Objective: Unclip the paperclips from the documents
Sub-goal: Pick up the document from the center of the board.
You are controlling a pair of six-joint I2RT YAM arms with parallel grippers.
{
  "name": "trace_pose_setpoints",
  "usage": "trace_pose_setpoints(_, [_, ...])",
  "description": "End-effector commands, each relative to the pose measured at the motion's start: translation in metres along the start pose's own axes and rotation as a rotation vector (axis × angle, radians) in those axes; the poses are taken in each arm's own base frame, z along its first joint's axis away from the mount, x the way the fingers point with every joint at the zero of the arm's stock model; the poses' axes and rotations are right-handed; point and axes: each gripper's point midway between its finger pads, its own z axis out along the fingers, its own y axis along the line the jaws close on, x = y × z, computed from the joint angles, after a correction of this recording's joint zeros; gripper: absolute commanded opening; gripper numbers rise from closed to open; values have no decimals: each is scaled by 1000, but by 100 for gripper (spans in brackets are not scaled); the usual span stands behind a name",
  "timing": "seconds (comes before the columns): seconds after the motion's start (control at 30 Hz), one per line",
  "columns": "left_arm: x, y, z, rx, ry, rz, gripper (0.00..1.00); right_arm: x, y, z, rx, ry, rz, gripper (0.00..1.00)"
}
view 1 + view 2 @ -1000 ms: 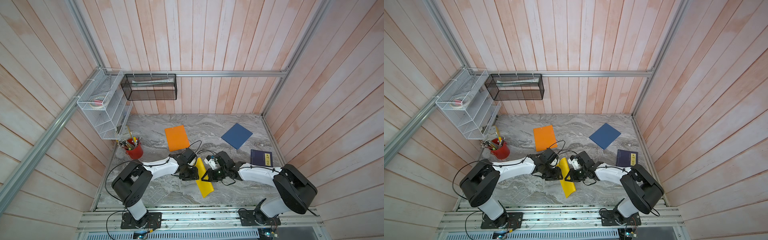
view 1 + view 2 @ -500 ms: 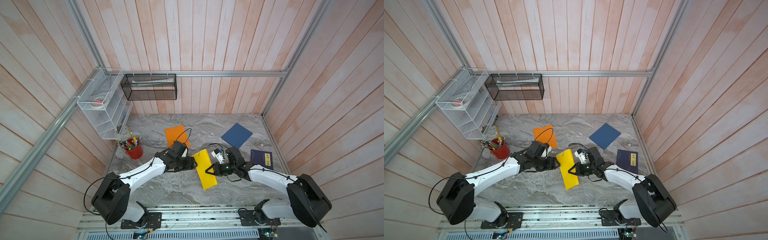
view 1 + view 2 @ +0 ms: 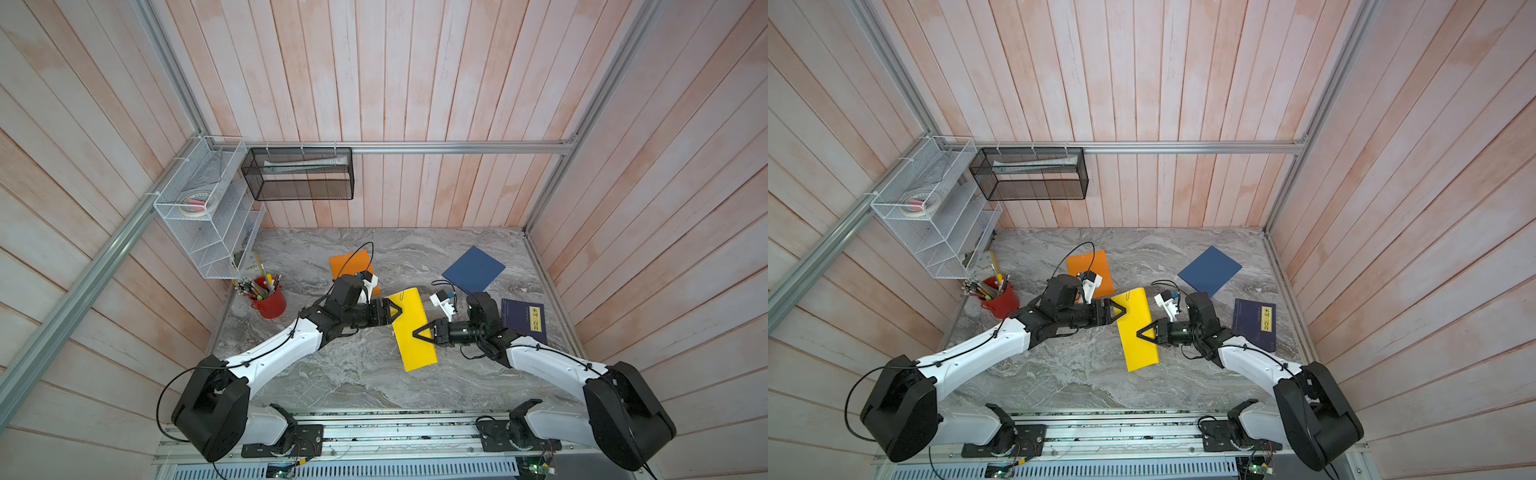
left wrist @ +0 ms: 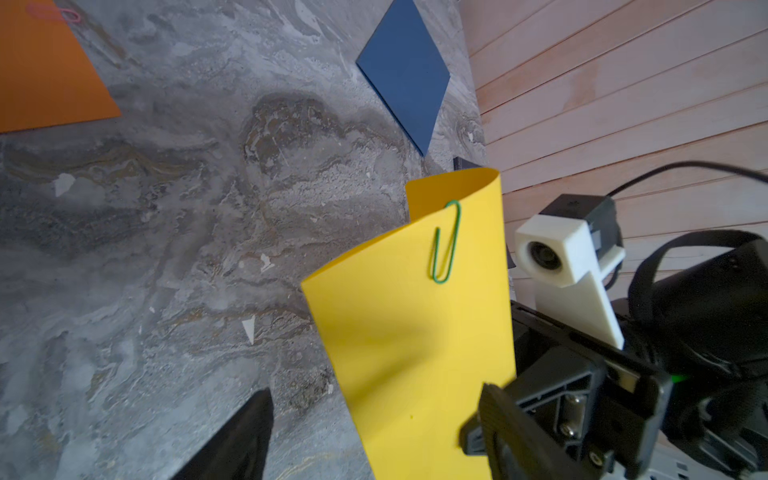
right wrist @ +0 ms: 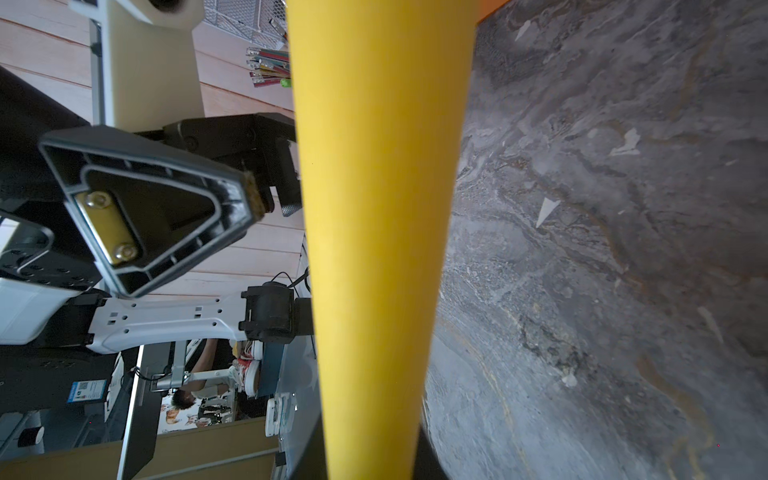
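Marble worktop (image 3: 332,374). Above it yellow sheet (image 3: 417,357), curled, clamped by right pincer (image 3: 415,333). Further back orange sheet (image 3: 345,264), blue sheet (image 3: 473,270) lie flat. Beside yellow sheet's edge left pincer (image 3: 397,311), jaws apart, holding nothing. On yellow sheet's far edge green paperclip (image 4: 445,243), clipped on.

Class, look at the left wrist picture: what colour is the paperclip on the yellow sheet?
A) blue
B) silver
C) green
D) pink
C: the paperclip hooked over the upper edge of the yellow sheet is plainly green wire.
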Motion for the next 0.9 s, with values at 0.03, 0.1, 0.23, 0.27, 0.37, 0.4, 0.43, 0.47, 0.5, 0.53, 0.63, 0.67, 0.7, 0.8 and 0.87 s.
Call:
trace_pose_setpoints(0.03, [-4,-8,3,63,-15,11,80,-1,15,-2,-64,8,-29,19])
trace_pose_setpoints(0.1, [-7,-13,3,82,-21,19,77,0,14,-1,-63,14,-26,19])
trace_pose_setpoints(0.23, [-10,-19,3,105,-21,24,72,1,11,0,-60,18,-20,19])
trace_pose_setpoints(0.27, [-10,-20,2,111,-22,24,70,1,10,1,-55,20,-16,19])
trace_pose_setpoints(0.37, [-9,-22,1,117,-19,26,66,2,1,2,-28,19,2,19])
trace_pose_setpoints(0.4, [-8,-21,2,116,-15,26,65,2,-1,3,-20,19,8,19])
trace_pose_setpoints(0.43, [-7,-20,2,114,-9,25,64,3,-4,3,-11,21,18,19])
trace_pose_setpoints(0.47, [-6,-21,2,117,-6,25,63,3,-6,4,-8,22,22,19])
trace_pose_setpoints(0.5, [-6,-20,2,117,-6,23,62,3,-8,5,-5,25,29,19])
trace_pose_setpoints(0.53, [-5,-20,2,119,-4,20,61,3,-9,6,-2,25,34,19])
trace_pose_setpoints(0.63, [-4,-22,1,126,-2,22,56,1,-12,7,8,26,41,19])
trace_pose_setpoints(0.67, [-4,-23,1,128,-2,22,54,0,-12,8,8,28,41,19])
trace_pose_setpoints(0.7, [-4,-23,0,129,-1,22,52,-1,-11,8,8,26,41,19])
trace_pose_setpoints(0.8, [-3,-24,2,135,6,22,47,-4,-10,10,3,26,37,19])
trace_pose_setpoints(0.87, [-2,-25,4,139,13,24,44,-5,-9,11,3,31,33,19])
